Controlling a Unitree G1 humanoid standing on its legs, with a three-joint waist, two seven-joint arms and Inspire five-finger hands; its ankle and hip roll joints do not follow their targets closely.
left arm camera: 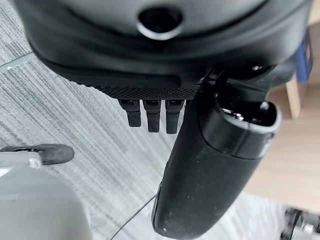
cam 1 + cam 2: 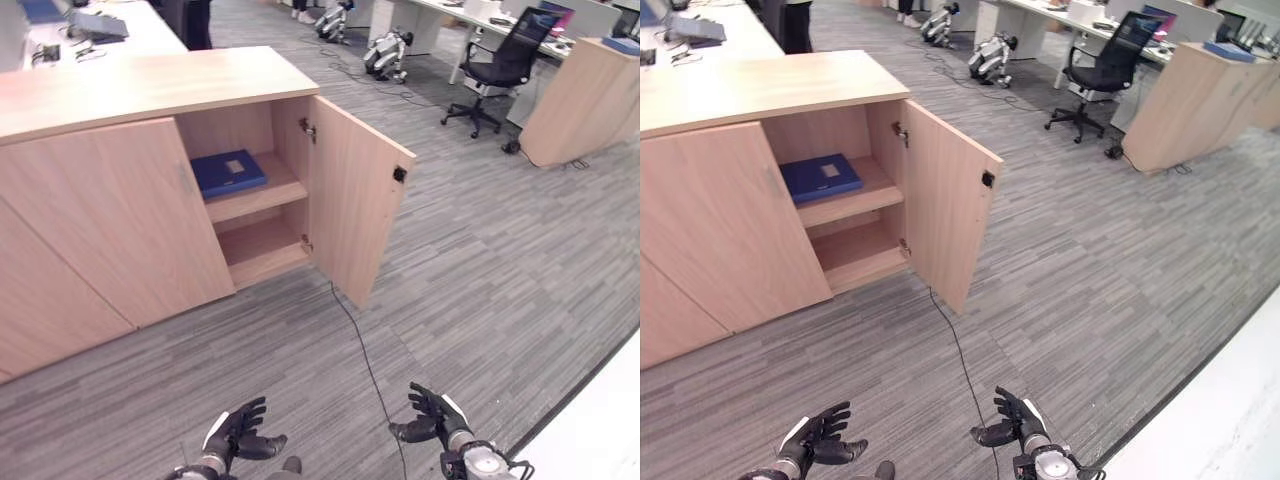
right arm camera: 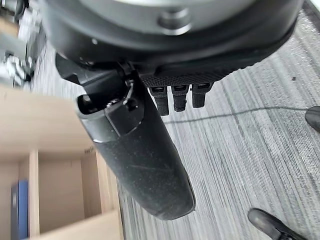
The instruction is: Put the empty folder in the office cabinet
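The blue folder (image 2: 228, 172) is lying flat on the upper shelf (image 2: 262, 196) of the wooden cabinet (image 2: 120, 200), whose right door (image 2: 355, 215) is swung wide open. It's well apart from both hands, nothing touching it. The left hand (image 2: 238, 436) and right hand (image 2: 432, 414) both hang low over the grey carpet (image 2: 480, 270), fingers loosely spread and holding nothing. Further back there's a black office chair (image 2: 500, 65) and another wooden unit (image 2: 580, 100).
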